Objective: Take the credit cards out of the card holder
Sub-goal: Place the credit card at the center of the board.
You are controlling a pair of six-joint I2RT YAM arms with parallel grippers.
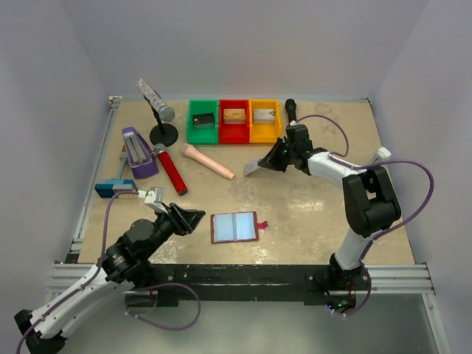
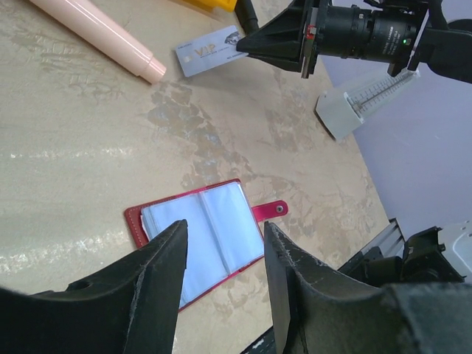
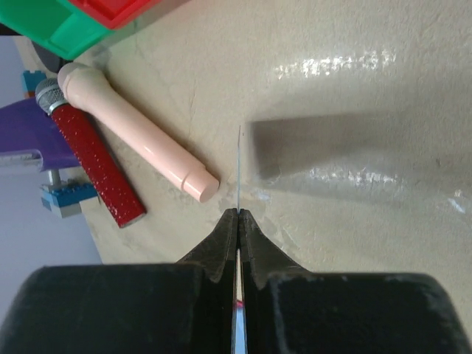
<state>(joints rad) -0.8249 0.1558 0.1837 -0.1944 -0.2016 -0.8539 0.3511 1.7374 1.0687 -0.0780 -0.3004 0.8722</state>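
Observation:
The dark red card holder (image 1: 234,227) lies open on the table near the front, its pale blue clear pockets up and its red tab to the right; it also shows in the left wrist view (image 2: 203,240). My left gripper (image 1: 193,219) is open and empty, just left of the holder (image 2: 223,243). My right gripper (image 1: 271,160) is shut on a pale grey credit card (image 1: 253,167), held above the table mid-right. The card shows edge-on in the right wrist view (image 3: 239,166) and flat in the left wrist view (image 2: 210,50).
Green (image 1: 202,122), red (image 1: 234,121) and yellow (image 1: 265,120) bins with blocks stand at the back. A pink cylinder (image 1: 209,162), a red microphone (image 1: 170,169), a mic stand (image 1: 162,118), a purple object (image 1: 138,153) and a blue block (image 1: 112,189) lie at the left.

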